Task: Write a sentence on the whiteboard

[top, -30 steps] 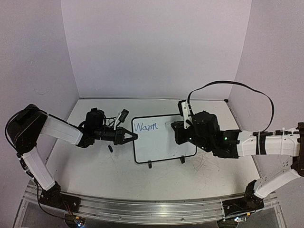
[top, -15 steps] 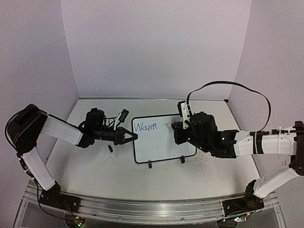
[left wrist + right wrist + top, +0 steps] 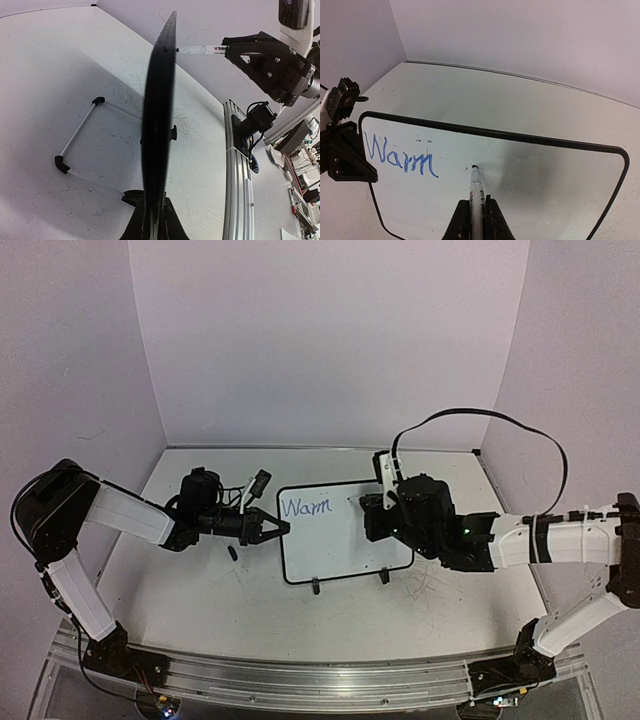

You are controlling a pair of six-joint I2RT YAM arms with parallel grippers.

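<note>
The whiteboard [image 3: 345, 540] stands on its two black feet in the middle of the table, black-framed. Blue writing on it reads "Warm" [image 3: 306, 507], also in the right wrist view [image 3: 400, 157]. My left gripper [image 3: 272, 531] is shut on the board's left edge; the left wrist view shows the board edge-on [image 3: 159, 115] between its jaws. My right gripper [image 3: 372, 508] is shut on a white marker [image 3: 477, 192]. The marker's tip is at the board [image 3: 545, 180] surface, just right of "Warm". The marker also shows in the left wrist view [image 3: 200, 50].
A small black cap-like piece [image 3: 231, 553] lies on the table left of the board. The board's wire stand [image 3: 82, 145] rests on the scuffed white tabletop [image 3: 200, 590]. Walls close the back and sides. A metal rail [image 3: 300, 680] runs along the near edge.
The right gripper with the marker has shifted slightly left towards the end of "Warm". The left arm and the board have not moved.
</note>
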